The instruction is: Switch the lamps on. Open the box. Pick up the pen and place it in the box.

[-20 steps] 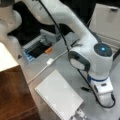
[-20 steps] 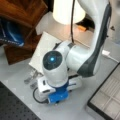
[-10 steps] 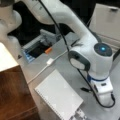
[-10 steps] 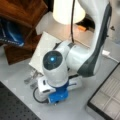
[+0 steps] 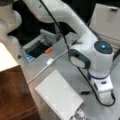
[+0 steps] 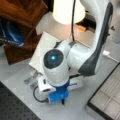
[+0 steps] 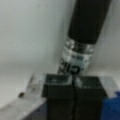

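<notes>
Robot lab bench: perforated black breadboard [image 6: 15, 105], grey worktop [image 5: 62, 67], white robot arm [image 5: 82, 32], wooden cabinet [image 5: 12, 92].

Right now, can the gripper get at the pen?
Probably yes. In the wrist view the gripper sits right at the silver-banded end of the pen, with nothing between them. In a front view the pen lies on the table beside the white notebook, not under it.

My own white arm hides most of the slim black pen [image 5: 85, 92], and the pale cream lampshade [image 6: 68, 11] is cut off at the top edge.
</notes>
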{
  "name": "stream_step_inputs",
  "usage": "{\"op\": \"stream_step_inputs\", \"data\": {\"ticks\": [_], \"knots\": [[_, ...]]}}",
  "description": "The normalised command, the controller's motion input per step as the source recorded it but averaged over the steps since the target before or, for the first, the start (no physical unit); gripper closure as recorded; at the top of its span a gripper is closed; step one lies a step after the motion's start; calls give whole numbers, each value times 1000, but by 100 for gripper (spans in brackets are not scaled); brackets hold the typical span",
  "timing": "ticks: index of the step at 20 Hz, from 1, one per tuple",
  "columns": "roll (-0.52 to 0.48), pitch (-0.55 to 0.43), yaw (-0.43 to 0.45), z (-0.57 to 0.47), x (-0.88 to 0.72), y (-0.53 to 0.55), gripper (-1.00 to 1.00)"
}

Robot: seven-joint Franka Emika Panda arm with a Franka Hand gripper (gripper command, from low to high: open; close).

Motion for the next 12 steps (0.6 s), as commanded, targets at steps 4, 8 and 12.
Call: {"op": "stream_step_inputs", "data": {"ticks": [4,8,12], "knots": [[-154,-33,-6,-51,-167,159,100],[-171,-24,11,2,-175,147,100],[-204,24,14,188,-232,121,100]]}}
